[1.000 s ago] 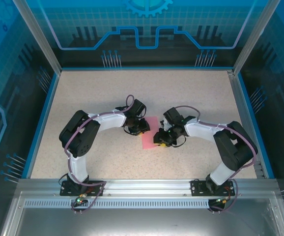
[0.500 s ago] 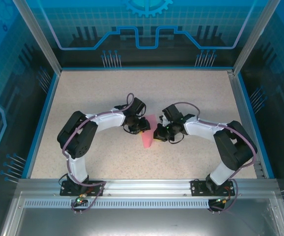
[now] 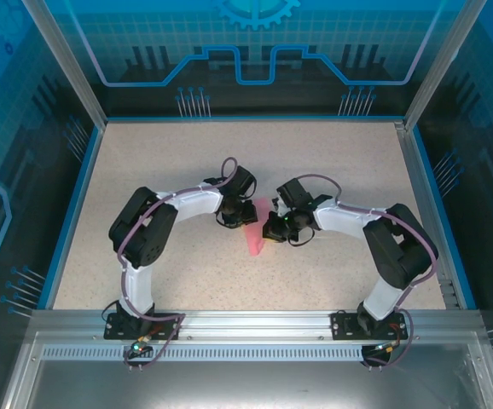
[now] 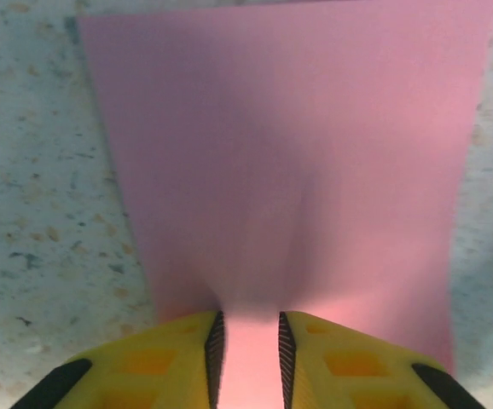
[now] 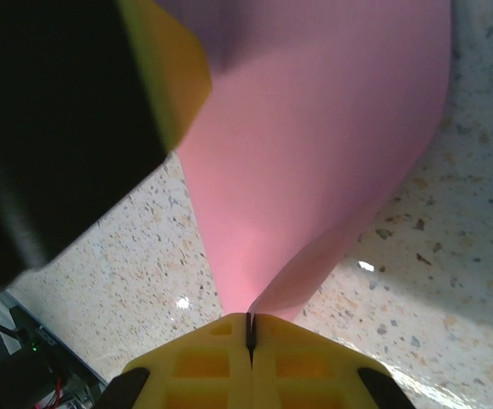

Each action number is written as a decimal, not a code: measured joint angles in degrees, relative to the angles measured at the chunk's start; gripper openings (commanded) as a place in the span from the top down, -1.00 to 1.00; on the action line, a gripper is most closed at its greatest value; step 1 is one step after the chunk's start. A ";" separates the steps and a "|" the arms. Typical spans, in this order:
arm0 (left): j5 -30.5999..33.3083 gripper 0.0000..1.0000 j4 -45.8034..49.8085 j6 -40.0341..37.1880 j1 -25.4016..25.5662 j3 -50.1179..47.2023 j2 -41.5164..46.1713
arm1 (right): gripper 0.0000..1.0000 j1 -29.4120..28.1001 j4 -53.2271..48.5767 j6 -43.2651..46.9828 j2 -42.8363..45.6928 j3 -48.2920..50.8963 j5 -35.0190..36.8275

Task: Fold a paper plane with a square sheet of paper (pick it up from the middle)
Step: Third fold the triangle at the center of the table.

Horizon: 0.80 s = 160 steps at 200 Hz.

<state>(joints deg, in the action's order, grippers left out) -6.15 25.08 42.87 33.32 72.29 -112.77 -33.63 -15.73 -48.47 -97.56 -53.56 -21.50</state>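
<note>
A speckled beige bench (image 3: 144, 170) is filling the floor of a blue-walled enclosure, seen from above. Two black and white robot arms are reaching in from the near edge and bending toward each other near the middle of the bench. The left arm (image 3: 178, 209) is curving in from the left and the right arm (image 3: 357, 223) from the right, so that their wrists are nearly meeting.

Between the two wrists, the square sheet of paper (image 3: 253, 241) is lying as a pink-red shape, narrowing to a point toward the near side.

In the left wrist view, the pink sheet is spreading away from the camera over the bench, with a soft ridge running back into the yellow fingers. The left claw (image 4: 248, 345) is low over the paper, its fingers standing only a narrow gap apart with pink showing between them.

In the right wrist view, the paper is curling in a smooth bend. The right claw (image 5: 251, 328) is pressing its yellow fingers tight together, pinching a corner of the sheet in the seam between them.
</note>
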 measured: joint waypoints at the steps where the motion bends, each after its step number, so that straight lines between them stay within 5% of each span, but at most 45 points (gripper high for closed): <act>1: 0.02 0.50 0.07 -0.02 0.00 0.02 0.00 | 0.92 0.00 0.04 0.02 -0.02 -0.02 0.02; 160: 0.57 0.57 0.39 -1.03 -0.22 0.57 -0.17 | 0.91 -1.42 7.04 0.02 -6.93 -3.15 0.04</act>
<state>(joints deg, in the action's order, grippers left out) -5.58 25.47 41.85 33.10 72.86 -112.95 -35.05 -8.69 -48.45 -104.49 -56.71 -21.45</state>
